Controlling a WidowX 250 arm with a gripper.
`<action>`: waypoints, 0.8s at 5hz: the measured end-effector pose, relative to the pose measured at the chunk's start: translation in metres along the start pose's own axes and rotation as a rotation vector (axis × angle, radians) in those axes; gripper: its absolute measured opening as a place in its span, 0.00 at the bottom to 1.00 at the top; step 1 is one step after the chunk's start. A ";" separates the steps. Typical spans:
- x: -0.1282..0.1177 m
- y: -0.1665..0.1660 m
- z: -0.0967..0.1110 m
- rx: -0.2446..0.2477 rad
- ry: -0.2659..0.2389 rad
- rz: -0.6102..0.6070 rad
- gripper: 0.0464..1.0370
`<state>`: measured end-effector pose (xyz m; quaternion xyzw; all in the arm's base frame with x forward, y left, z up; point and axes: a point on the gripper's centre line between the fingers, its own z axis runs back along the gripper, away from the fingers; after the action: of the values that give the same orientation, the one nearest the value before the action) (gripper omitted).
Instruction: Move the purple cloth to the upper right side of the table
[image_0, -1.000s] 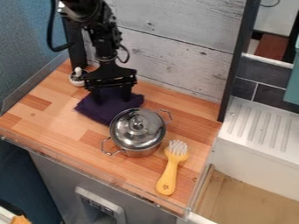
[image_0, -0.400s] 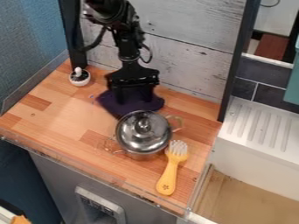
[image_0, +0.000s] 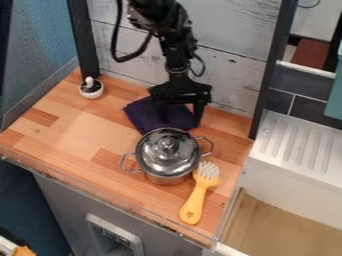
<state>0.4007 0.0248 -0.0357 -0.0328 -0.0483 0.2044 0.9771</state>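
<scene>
The black gripper (image_0: 180, 119) hangs low over the back middle of the wooden table, its two fingers apart. Under and between them lies the purple cloth (image_0: 145, 114), spread flat and slightly rumpled. The left finger stands over the cloth, and the right one is at the cloth's right edge. Part of the cloth's back is hidden behind the gripper.
A lidded metal pot (image_0: 167, 152) sits just in front of the cloth, with a yellow brush (image_0: 195, 200) at its front right. A small white pot (image_0: 91, 88) stands at the back left. A whitewashed wall (image_0: 234, 77) rises behind the table.
The gripper and the cloth have moved right along the back of the table, and the fingers now stand wider apart. The metal pot has shifted slightly right, and the brush's bristle end has shifted a little.
</scene>
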 end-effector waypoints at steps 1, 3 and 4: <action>-0.005 -0.009 0.000 -0.011 0.014 -0.023 0.96; -0.010 -0.005 0.008 0.000 0.012 -0.008 0.96; -0.007 -0.005 0.046 -0.023 -0.055 -0.016 0.96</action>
<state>0.3913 0.0193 0.0098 -0.0383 -0.0777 0.1970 0.9766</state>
